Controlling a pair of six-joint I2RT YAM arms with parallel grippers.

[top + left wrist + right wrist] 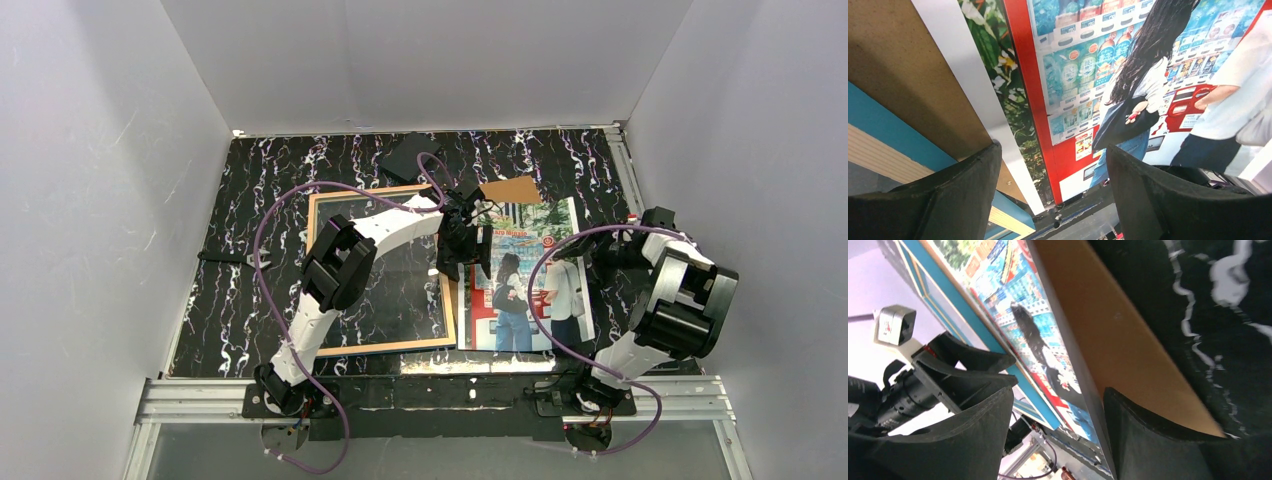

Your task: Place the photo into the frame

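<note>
While the frame lies flat on the black marbled counter, its tan rim showing from above, the photo lies picture-up just beside the frame's right edge, with its long side running along that edge. A brown backing board pokes out at the photo's far end, just past the frame's far right corner. A small black slab sits beyond the frame's far edge.

The left arm reaches across the frame's glass. The left fingers hang over the seam where the frame meets the photo. They stand wide apart with nothing between them. Below them are the photo's white border, a red vending machine and a long-haired figure. The board and a strip of the frame's blue lie to one side.

The right arm is bent on the side of the photo away from the frame. The right fingers are also spread wide and straddle the outer edge of the board and photo. That edge runs down against the inner face of one finger, and the other finger stands clear of it.
</note>
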